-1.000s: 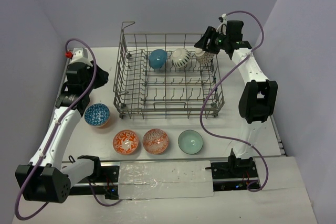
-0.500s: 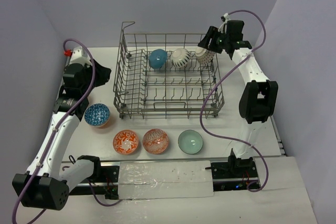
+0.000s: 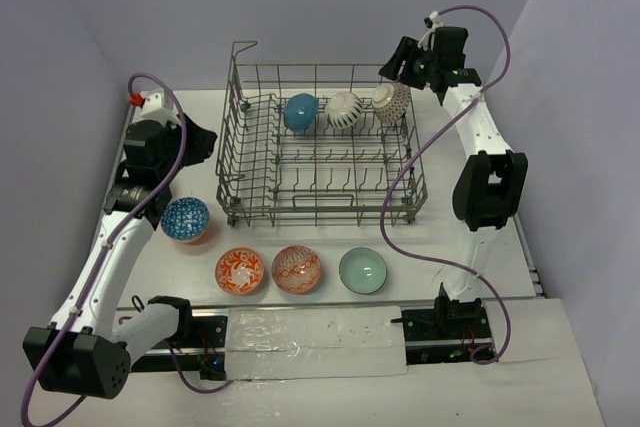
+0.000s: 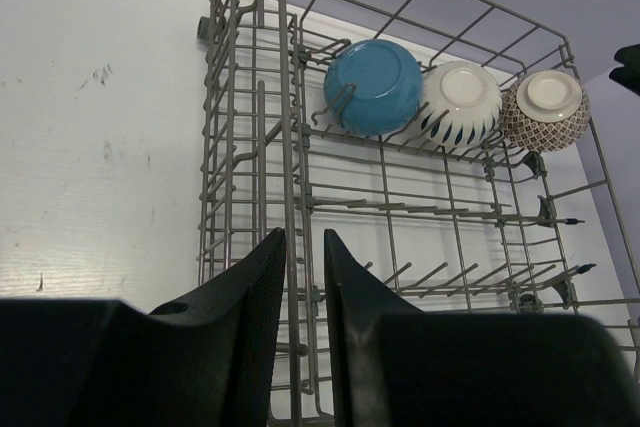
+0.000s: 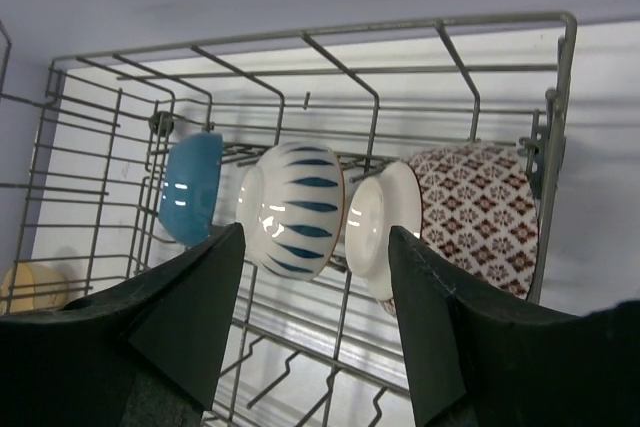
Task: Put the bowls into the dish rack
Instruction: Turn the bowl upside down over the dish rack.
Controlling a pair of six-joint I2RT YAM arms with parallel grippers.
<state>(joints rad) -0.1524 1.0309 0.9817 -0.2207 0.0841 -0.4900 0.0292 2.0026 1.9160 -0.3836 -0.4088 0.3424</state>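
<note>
The grey wire dish rack [image 3: 243,162] stands mid-table. Along its back row three bowls rest on edge: teal-blue [image 3: 300,112], white striped [image 3: 344,110] and brown-patterned [image 3: 391,103]. On the table in front lie a blue-white bowl [image 3: 185,219], two orange-red patterned bowls [image 3: 240,270] [image 3: 296,268] and a pale green bowl [image 3: 362,270]. My right gripper [image 3: 399,64] hangs open and empty above the rack's back right corner, over the brown-patterned bowl [image 5: 470,212]. My left gripper [image 3: 203,139] hovers left of the rack [image 4: 260,147], its jaws a narrow gap apart with nothing between them.
A tan round thing [image 5: 25,287] shows through the rack's far left side in the right wrist view. Rows of upright tines [image 3: 320,179] fill the rack's front half. The arm bases and a white mat [image 3: 315,339] line the near edge.
My right gripper has lifted up and back from the brown-patterned bowl, which stays in the rack. The left gripper has shifted slightly toward the rack.
</note>
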